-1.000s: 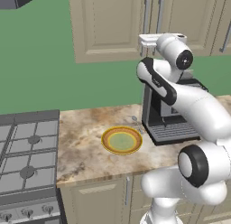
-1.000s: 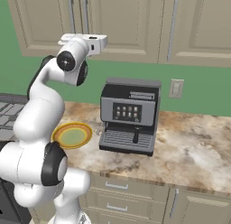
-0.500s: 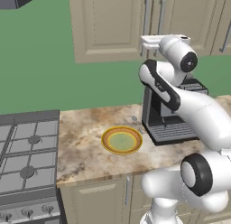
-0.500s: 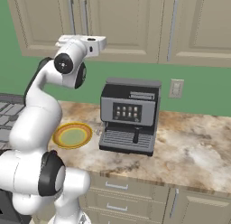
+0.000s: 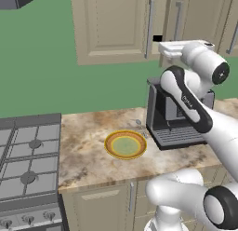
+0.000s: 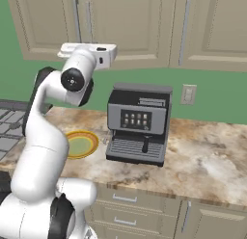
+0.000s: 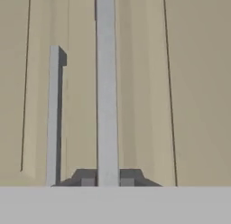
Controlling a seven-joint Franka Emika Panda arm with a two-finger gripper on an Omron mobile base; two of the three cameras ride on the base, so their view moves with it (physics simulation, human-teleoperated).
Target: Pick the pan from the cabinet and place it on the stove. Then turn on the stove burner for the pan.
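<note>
The cabinet hangs on the wall above the counter with one of its beige panelled doors slightly open. My gripper is shut on one of the cabinet's long vertical silver bar handles, which runs up between the two dark fingertips. A second bar handle stands beside it. In the left base view the gripper is raised against the cabinet front. The stove lies at the far left, with its knobs along the front.
A yellow-rimmed plate with a green centre lies on the marble counter. A dark coffee machine stands to its right under the cabinets. A wall socket is behind it. Drawers run below the counter.
The jaws have closed onto the cabinet handle. The hand has shifted slightly away from the cabinet front; plate and coffee machine have not moved.
</note>
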